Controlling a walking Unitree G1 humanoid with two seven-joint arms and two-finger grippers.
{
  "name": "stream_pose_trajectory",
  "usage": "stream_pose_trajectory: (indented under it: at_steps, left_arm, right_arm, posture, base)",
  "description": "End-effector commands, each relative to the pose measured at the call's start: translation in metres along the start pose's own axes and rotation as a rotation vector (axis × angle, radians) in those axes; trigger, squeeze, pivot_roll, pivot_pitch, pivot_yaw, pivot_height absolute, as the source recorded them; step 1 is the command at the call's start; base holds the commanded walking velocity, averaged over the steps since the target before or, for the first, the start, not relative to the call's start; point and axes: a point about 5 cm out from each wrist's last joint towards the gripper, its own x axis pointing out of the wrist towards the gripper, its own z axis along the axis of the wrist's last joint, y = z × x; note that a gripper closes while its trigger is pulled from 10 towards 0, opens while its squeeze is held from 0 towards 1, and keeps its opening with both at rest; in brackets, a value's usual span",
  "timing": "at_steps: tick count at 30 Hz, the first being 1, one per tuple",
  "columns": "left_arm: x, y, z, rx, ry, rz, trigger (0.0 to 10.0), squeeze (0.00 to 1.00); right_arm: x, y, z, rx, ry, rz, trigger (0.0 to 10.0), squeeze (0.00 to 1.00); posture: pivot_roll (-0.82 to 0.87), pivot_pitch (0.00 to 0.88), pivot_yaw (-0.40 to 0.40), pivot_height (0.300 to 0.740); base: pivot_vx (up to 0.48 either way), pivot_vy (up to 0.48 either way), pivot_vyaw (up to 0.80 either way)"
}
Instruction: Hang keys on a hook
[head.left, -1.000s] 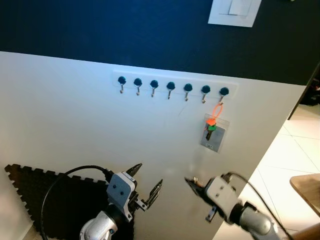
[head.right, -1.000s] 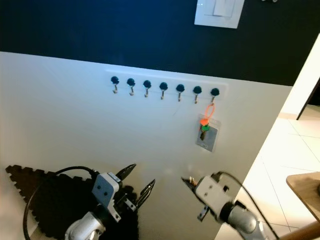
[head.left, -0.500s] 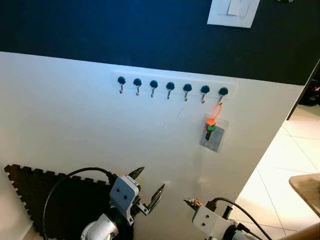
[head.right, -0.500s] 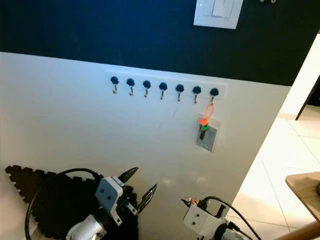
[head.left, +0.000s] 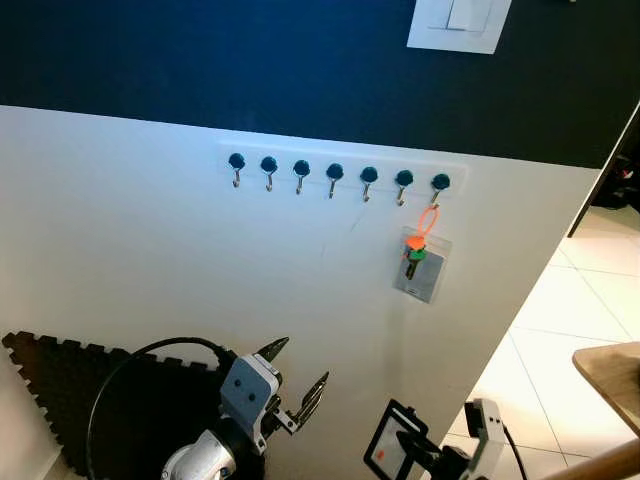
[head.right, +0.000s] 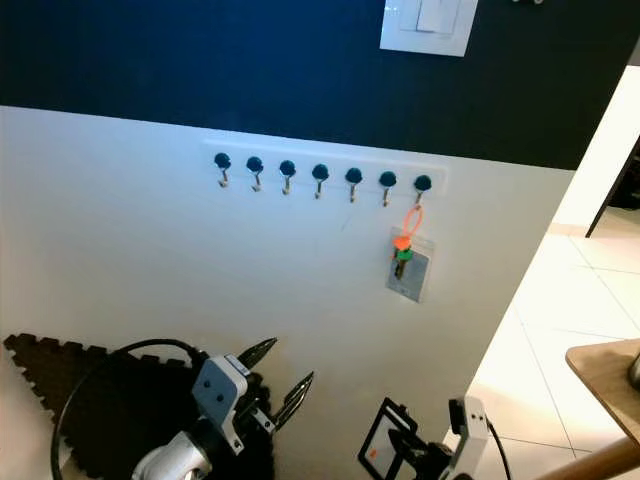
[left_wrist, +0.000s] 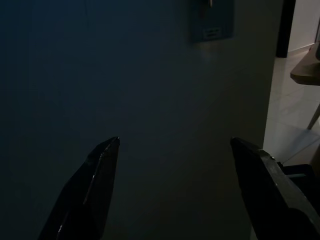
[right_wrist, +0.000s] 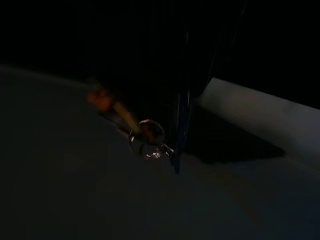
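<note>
A white wall (head.left: 150, 250) stands before me, dark blue above, with a black mat (head.left: 70, 390) on the floor at its foot. A row of seven hooks (head.left: 334, 172) runs along it. The keys (head.left: 419, 250), with an orange loop and a clear tag, hang from the hook farthest to my right. My left gripper (head.left: 298, 375) is held low near the wall, fingers spread. My right gripper (right_wrist: 176, 150) is low; its fingers look pressed together beside a small ring (right_wrist: 146, 138).

the right wrist view is very dark, so the key ring (right_wrist: 147, 138) is blurry. the right arm (head.left: 480, 450) and the desk (head.left: 612, 375) are cut off by the edge.
</note>
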Motion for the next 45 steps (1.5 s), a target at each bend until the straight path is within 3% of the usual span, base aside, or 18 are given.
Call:
stream_pose_trajectory:
  at_steps: [1,2,4,5,6,10,11,12,13,15,18,21,25,35,36,42,43,45]
  left_arm:
    - [-0.004,-0.004,-0.006,0.005,0.033,-0.027,10.0,0.0]
    - [-0.004,-0.005,-0.006,0.004,0.036,-0.03,10.0,0.0]
    - [-0.004,-0.006,-0.007,0.019,0.042,-0.053,10.0,0.0]
    - [-0.004,-0.006,-0.007,0.024,0.045,-0.061,10.0,0.0]
    - [-0.004,-0.006,-0.007,0.027,0.046,-0.066,10.0,0.0]
    - [-0.003,-0.006,-0.007,0.027,0.046,-0.067,10.0,0.0]
    - [-0.003,-0.006,-0.007,0.029,0.048,-0.074,10.0,0.0]
    - [-0.002,-0.007,-0.007,0.03,0.049,-0.078,10.0,0.0]
    - [-0.002,-0.007,-0.007,0.033,0.05,-0.084,10.0,0.0]
    - [-0.002,-0.007,-0.007,0.034,0.05,-0.086,10.0,0.0]
    - [-0.002,-0.008,-0.008,0.035,0.052,-0.088,10.0,0.0]
    - [-0.002,-0.008,-0.008,0.035,0.053,-0.09,10.0,0.0]
    - [-0.002,-0.009,-0.009,0.036,0.055,-0.094,10.0,0.0]
    - [-0.004,-0.016,-0.015,0.047,0.085,-0.153,10.0,0.0]
    - [-0.006,-0.021,-0.022,0.093,0.121,-0.234,10.0,0.0]
    - [-0.008,-0.027,-0.029,0.146,0.16,-0.332,10.0,0.0]
    - [-0.009,-0.029,-0.034,0.176,0.184,-0.388,10.0,0.0]
    - [-0.01,-0.03,-0.037,0.202,0.203,-0.429,10.0,0.0]
  right_arm:
    - [-0.005,-0.003,-0.004,0.055,-0.004,-0.005,10.0,0.0]
    - [-0.008,-0.007,-0.012,0.162,-0.009,-0.04,10.0,0.0]
    - [-0.011,-0.02,-0.023,0.218,0.022,-0.184,10.0,0.0]
    - [-0.012,-0.025,-0.029,0.176,0.063,-0.262,10.0,0.0]
    - [-0.017,-0.035,-0.039,0.029,0.169,-0.428,10.0,0.0]
    - [-0.026,-0.048,-0.047,-0.141,0.297,-0.625,10.0,0.0]
    - [-0.029,-0.052,-0.044,-0.249,0.325,-0.679,10.0,0.0]
    - [-0.029,-0.053,-0.041,-0.303,0.323,-0.687,10.0,0.0]
    - [-0.029,-0.054,-0.039,-0.49,0.396,-0.687,10.0,0.0]
    - [-0.03,-0.055,-0.04,-0.665,0.487,-0.683,10.0,0.0]
    - [-0.031,-0.056,-0.039,-0.611,0.471,-0.712,10.0,0.0]
    - [-0.033,-0.059,-0.039,-0.683,0.522,-0.721,10.0,0.0]
    - [-0.029,-0.056,-0.048,-0.629,0.527,-0.668,10.0,0.0]
    - [-0.023,-0.051,-0.039,-0.842,0.487,-0.549,10.0,0.0]
    - [-0.017,-0.04,-0.031,-0.939,0.41,-0.415,10.0,0.0]
    - [-0.012,-0.024,-0.02,-1.075,0.325,-0.213,10.0,0.0]
    - [-0.012,-0.01,-0.015,-1.178,0.281,-0.048,10.0,0.0]
    - [-0.015,0.0,-0.014,-1.251,0.264,0.087,10.0,0.0]
  posture:
    - [0.06,0.084,-0.064,0.74]
    - [0.06,0.085,-0.062,0.74]
    - [0.06,0.085,-0.059,0.74]
    - [0.06,0.086,-0.056,0.74]
    - [0.06,0.085,-0.054,0.74]
    - [0.06,0.085,-0.05,0.74]
    - [0.06,0.085,-0.049,0.74]
    - [0.06,0.085,-0.049,0.74]
    - [0.06,0.083,-0.047,0.74]
    - [0.06,0.081,-0.048,0.74]
    - [0.07,0.077,-0.051,0.74]
    - [0.07,0.075,-0.052,0.74]
    - [0.07,0.07,-0.054,0.74]
    - [0.06,0.06,-0.047,0.74]
    - [0.06,0.06,-0.045,0.74]
    - [0.06,0.066,-0.038,0.74]
    - [0.06,0.067,-0.037,0.74]
    - [0.06,0.07,-0.036,0.74]
  base:
    - [0.0,0.0,0.0]
    - [0.0,0.0,0.0]
    - [0.0,0.0,0.0]
    - [0.0,0.0,0.0]
    - [0.0,0.0,0.0]
    - [0.0,0.0,0.0]
    - [0.0,0.0,0.0]
    - [0.0,0.0,0.0]
    - [0.0,0.0,0.0]
    - [0.0,0.0,0.0]
    - [0.0,0.0,0.0]
    - [0.0,0.0,0.0]
    - [0.0,0.0,0.0]
    - [0.0,0.0,0.0]
    - [0.0,0.0,0.0]
    - [0.0,0.0,0.0]
    - [0.0,0.0,0.0]
    - [0.0,0.0,0.0]
